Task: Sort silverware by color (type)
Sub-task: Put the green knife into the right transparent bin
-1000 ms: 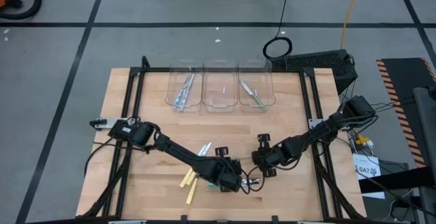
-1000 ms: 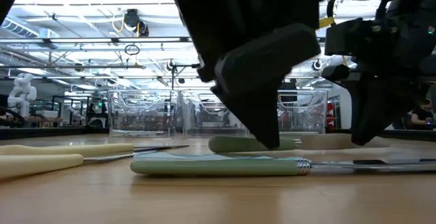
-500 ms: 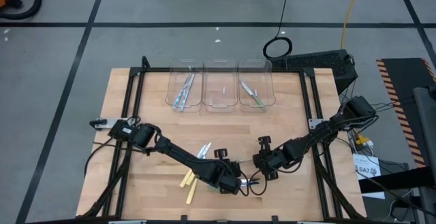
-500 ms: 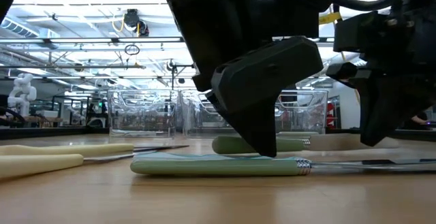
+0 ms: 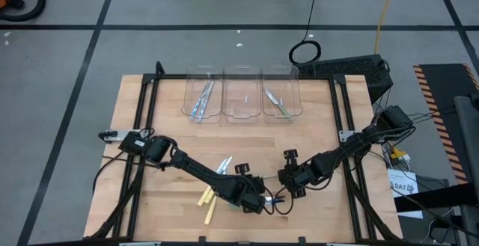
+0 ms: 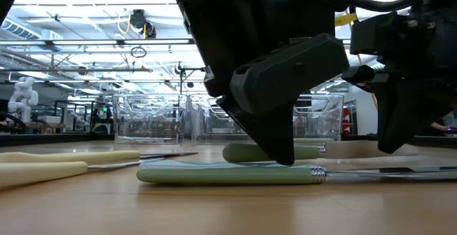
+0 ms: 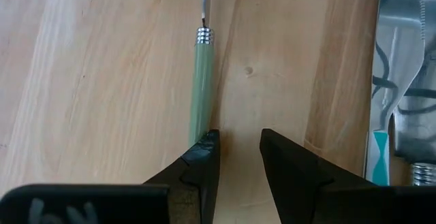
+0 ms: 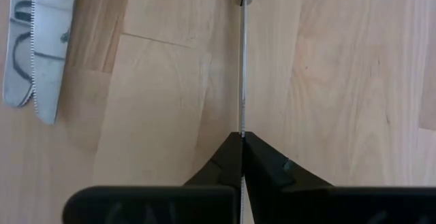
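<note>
Pickup step: slim green-handled utensil (image 7: 201,81) lies on the wooden desk (image 5: 165,104); its thin metal blade is clenched by the right pincer (image 8: 242,141). Left pincer (image 7: 235,146), half-parted, sits beside the handle, holding nothing. Next, presumably: a lift toward a clear bin.

Green-handled utensil (image 7: 201,81) turned on edge

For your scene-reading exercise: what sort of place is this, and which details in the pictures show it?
Probably a robotics lab or industrial test hall: a wooden table in a black frame on a taped concrete floor, loose cables, and overhead trusses and lights behind the clear bins.
</note>
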You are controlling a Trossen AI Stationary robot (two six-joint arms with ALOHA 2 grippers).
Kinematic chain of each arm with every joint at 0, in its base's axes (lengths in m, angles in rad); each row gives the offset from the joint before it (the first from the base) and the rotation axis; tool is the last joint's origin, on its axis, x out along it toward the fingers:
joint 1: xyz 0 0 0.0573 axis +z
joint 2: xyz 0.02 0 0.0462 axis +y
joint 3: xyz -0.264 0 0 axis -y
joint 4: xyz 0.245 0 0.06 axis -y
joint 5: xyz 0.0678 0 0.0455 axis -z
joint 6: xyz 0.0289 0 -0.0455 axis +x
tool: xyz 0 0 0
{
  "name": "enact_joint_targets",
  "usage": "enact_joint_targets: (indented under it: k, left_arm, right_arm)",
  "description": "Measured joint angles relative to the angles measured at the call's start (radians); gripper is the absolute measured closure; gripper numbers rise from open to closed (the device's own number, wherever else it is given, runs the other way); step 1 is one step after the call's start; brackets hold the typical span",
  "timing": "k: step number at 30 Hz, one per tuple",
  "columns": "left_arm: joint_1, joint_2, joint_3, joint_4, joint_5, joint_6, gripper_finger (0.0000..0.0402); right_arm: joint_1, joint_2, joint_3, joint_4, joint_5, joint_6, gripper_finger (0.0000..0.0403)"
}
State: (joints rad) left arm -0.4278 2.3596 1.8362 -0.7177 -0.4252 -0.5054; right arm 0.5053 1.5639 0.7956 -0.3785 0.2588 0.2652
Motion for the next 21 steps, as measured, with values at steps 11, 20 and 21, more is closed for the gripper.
enact_joint_targets:
  k: [11,20,21]
  left_arm:
    - [0.001,0.006,0.000,0.006,-0.003,0.006,0.0282]
    - [-0.016,0.000,0.003,0.003,0.001,0.023,0.0282]
    - [-0.020,0.000,0.017,-0.015,0.003,0.024,0.0282]
  right_arm:
    - [0.000,0.000,0.000,0.000,0.001,-0.012,0.0401]
    - [0.001,0.000,0.000,0.000,0.000,-0.006,0.0401]
    - [0.001,0.000,0.000,0.000,0.000,-0.008,0.0401]
